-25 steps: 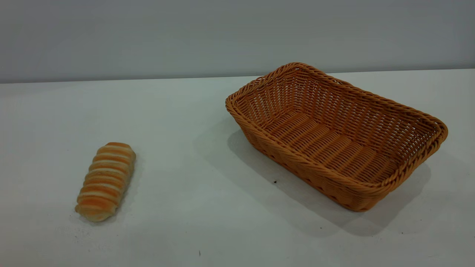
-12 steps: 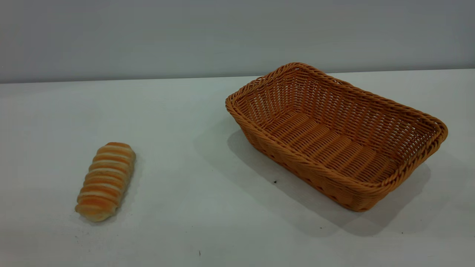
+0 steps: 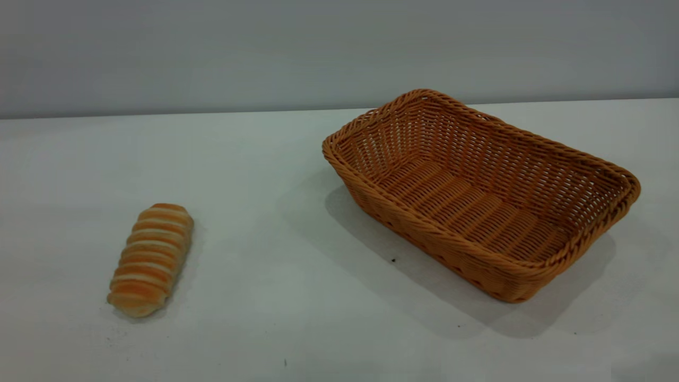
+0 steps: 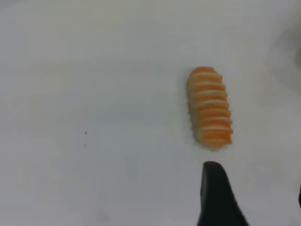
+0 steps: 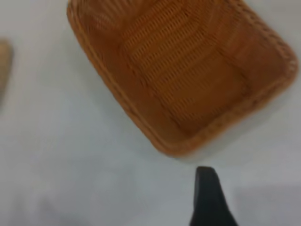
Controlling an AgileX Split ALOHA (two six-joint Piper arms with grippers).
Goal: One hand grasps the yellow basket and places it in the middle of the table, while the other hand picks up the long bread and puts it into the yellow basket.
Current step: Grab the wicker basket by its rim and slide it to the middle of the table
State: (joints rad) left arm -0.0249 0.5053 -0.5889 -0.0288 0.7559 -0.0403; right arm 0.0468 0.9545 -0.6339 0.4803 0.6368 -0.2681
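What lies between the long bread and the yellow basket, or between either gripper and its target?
Nothing visible. Bare table separates the long bread from the yellow basket, which is empty. In the wrist views, only bare table separates the left gripper's finger from the bread and the right gripper's finger from the basket.

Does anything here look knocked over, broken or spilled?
Nothing stands out. The yellow basket sits upright and empty, set at an angle toward the table's right side. The long bread lies whole on the left, apart from it.
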